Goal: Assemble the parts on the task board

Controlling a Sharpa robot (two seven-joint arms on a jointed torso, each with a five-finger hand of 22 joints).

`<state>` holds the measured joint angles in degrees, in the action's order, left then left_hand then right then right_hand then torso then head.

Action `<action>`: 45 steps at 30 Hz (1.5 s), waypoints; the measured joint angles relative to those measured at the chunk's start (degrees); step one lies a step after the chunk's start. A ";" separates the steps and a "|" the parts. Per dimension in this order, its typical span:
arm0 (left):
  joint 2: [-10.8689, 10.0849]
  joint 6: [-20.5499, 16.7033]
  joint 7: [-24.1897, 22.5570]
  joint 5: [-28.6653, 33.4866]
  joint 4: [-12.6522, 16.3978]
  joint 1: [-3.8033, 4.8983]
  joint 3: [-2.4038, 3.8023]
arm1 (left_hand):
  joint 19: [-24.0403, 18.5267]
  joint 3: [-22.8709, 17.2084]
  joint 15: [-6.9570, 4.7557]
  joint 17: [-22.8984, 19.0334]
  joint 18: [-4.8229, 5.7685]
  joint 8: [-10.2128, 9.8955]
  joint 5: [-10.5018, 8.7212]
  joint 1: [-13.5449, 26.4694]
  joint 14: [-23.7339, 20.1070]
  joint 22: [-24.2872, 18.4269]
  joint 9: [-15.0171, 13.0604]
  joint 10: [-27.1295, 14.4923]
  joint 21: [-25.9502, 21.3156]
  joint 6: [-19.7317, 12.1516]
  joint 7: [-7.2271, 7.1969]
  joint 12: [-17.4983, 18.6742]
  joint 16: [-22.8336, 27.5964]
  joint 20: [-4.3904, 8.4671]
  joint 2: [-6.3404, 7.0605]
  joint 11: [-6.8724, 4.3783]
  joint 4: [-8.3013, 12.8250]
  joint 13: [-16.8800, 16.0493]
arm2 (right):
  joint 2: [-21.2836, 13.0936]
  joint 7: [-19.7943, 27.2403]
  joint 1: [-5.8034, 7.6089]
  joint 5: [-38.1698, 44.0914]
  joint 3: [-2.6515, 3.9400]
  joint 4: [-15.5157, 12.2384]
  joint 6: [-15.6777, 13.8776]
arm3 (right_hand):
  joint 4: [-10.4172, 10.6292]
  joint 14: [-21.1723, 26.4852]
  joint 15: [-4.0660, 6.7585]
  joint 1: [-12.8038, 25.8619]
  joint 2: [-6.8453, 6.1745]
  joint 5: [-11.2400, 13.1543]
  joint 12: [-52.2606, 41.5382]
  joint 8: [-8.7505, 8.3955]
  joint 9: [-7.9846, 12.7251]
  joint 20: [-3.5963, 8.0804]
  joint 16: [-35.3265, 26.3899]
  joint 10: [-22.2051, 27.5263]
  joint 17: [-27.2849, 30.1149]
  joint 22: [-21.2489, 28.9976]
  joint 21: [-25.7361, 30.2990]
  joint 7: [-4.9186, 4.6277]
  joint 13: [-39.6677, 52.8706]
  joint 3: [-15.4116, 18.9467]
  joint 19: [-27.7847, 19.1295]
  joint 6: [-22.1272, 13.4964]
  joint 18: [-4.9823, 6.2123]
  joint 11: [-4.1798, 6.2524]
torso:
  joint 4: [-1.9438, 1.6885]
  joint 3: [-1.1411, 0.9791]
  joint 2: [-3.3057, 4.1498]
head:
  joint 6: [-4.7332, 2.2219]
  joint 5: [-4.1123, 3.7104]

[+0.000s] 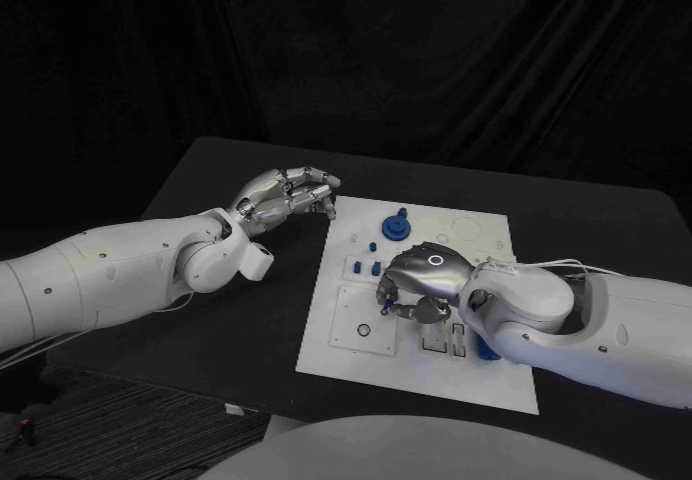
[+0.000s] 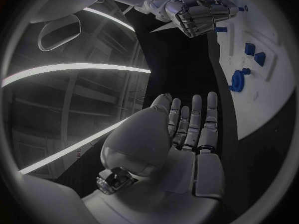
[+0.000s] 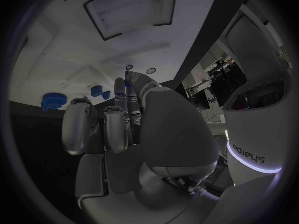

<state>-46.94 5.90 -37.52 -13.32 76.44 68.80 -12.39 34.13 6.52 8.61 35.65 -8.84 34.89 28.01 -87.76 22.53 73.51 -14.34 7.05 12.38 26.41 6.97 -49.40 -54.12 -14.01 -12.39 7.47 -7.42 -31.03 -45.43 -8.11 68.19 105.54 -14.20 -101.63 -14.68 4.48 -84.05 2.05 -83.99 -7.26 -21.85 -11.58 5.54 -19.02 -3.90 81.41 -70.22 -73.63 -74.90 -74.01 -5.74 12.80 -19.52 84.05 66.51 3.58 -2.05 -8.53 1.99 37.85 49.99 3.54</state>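
Head view first: we see the flat white rectangular task board [image 1: 418,345] lying mid-table on the matte black table [image 1: 216,190]. Our silver many-fingered right hand [image 1: 418,280] hangs over the board's centre, fingers curled downward; they pinch a small blue peg. A round blue gear-like part with a knob [image 1: 395,229] stands near the board's far edge, a small blue peg [image 1: 355,267] sits just left of the right hand, and another blue piece [image 1: 488,350] peeks from under the right wrist. Our silver left hand [image 1: 289,192] hovers off the board's far-left corner, fingers bent inward, nothing in them that we can make out.

Left wrist view now: the left hand's fingers lie straight, side by side, holding nothing. Beyond them, the right hand is bunched over the board, with the blue gear part and two small blue blocks [image 2: 254,54] on the white surface nearby.

Right wrist view: the right hand's fingers reach forward toward the board, and something blue [image 3: 127,76] shows at a fingertip, the pinched peg.

Our worry: the grip on the peg looks slight, so a tilted descent could jam it against its hole or drop it. The wrist also sits low over that hidden blue piece and could nudge it.
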 measured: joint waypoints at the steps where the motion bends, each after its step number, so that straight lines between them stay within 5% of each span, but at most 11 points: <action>1: 0.01 0.01 0.00 0.00 -0.01 -0.01 0.00 | 0.00 0.00 0.00 0.00 0.00 0.00 0.00 0.00 0.00 0.00 0.00 0.00 0.00 0.00 0.00 0.00 0.00 0.00 0.00 0.00 0.00 0.00 | 0.05 -0.03 -0.04 0.11 0.00 0.08 0.02 | 0.00 0.00 0.00 0.00 0.00 0.00 0.00 0.00 0.00 0.00 0.00 0.00 0.00 0.00 0.00 0.00 -0.01 0.00 0.00 0.00 0.00 0.00 | 0.00 -0.01 0.00 | 0.00 0.00; 45: 0.63 0.48 0.35 0.01 -0.76 -0.18 0.00 | -0.20 -0.31 0.00 -0.12 0.00 -0.22 0.23 0.00 0.00 0.17 0.20 0.00 0.00 0.00 0.00 0.32 0.22 -0.21 0.00 0.00 0.32 0.35 | 0.76 -0.51 -0.47 0.87 0.06 0.47 1.27 | -0.40 0.00 0.00 0.17 -0.17 0.43 0.22 -0.56 0.23 0.00 -0.21 -0.94 0.11 -0.03 0.24 0.22 0.34 0.07 0.00 0.01 0.00 0.32 | 0.02 -0.02 -0.03 | 0.00 -0.08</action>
<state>-46.31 6.38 -37.17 -13.32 75.69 68.62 -12.39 33.93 6.20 8.61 35.53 -8.84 34.67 28.24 -87.76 22.53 73.68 -14.14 7.04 12.38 26.41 6.97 -49.08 -53.90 -14.21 -12.39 7.47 -7.11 -30.68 -44.67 -8.62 67.72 106.41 -14.14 -101.16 -13.42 4.08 -84.05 2.05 -83.82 -7.42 -21.42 -11.36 4.97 -18.79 -3.90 81.20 -71.16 -73.52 -74.93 -73.76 -5.52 13.14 -19.44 84.05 66.52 3.58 -1.73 -8.50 1.97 37.81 49.99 3.46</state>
